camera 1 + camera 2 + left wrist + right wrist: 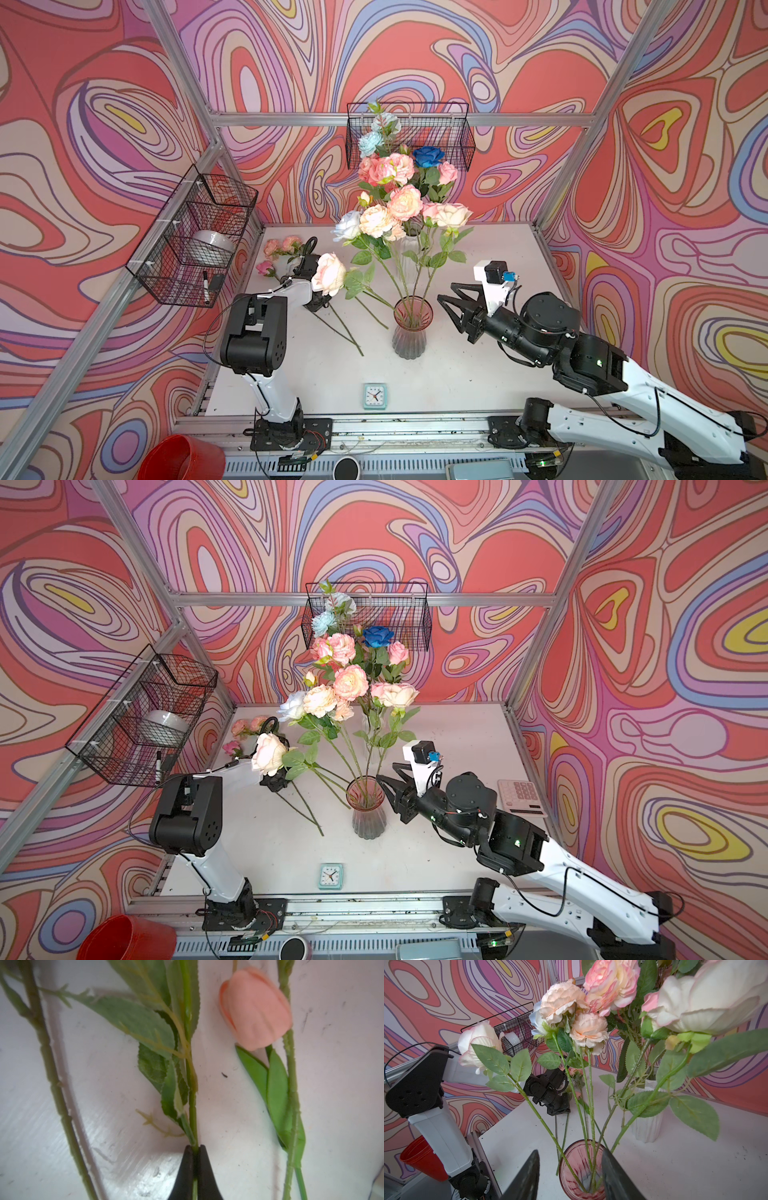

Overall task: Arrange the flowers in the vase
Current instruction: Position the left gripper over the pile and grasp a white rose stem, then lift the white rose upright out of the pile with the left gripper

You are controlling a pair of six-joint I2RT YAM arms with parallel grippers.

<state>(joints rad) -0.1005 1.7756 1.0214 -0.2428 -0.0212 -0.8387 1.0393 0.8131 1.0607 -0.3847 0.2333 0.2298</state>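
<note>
A pink glass vase (412,328) (366,808) (581,1169) stands mid-table and holds several flowers (376,220): peach, pink and white roses on long green stems. One cream rose (329,274) leans from it over my left arm. Loose flowers (278,247) and bare stems (345,328) lie on the table at the left. My left gripper (195,1148) is shut on a thin green leafy stem just above the tabletop, beside a peach bud (254,1009). Right of the vase, my right gripper (445,291) (386,771) (571,1150) is open and holds nothing, its jaws facing the rim.
A white ribbed vase (646,1126) with taller flowers, a deep blue rose (429,156) among them, stands behind. A small clock (375,396) sits near the front edge. Wire baskets (195,237) (409,133) hang on the walls. Calculator (521,798) at right, red cups (178,459) front left.
</note>
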